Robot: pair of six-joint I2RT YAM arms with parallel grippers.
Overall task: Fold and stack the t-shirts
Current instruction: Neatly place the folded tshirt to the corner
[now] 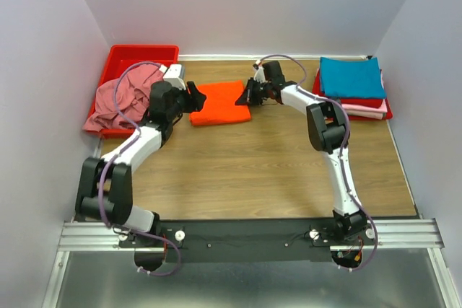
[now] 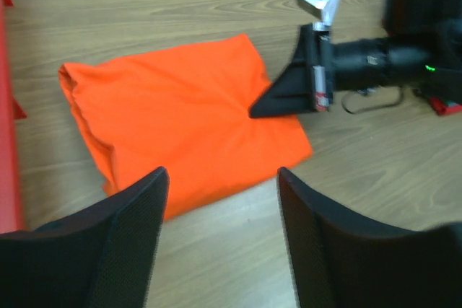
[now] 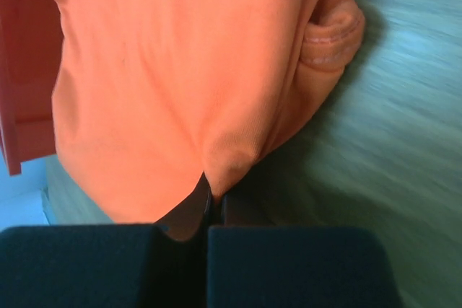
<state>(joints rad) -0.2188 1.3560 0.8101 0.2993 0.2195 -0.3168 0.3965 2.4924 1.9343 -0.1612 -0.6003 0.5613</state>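
The right gripper is clenched on an edge of the orange shirt. The left gripper stands released and empty just beside the opposite edge. The shirt lies folded at upper middle of the top view, not yet stacked. The stack at upper right shows teal, pale pink and red, seemingly three. A pink shirt lies crumpled in the bin at upper left, unfolded
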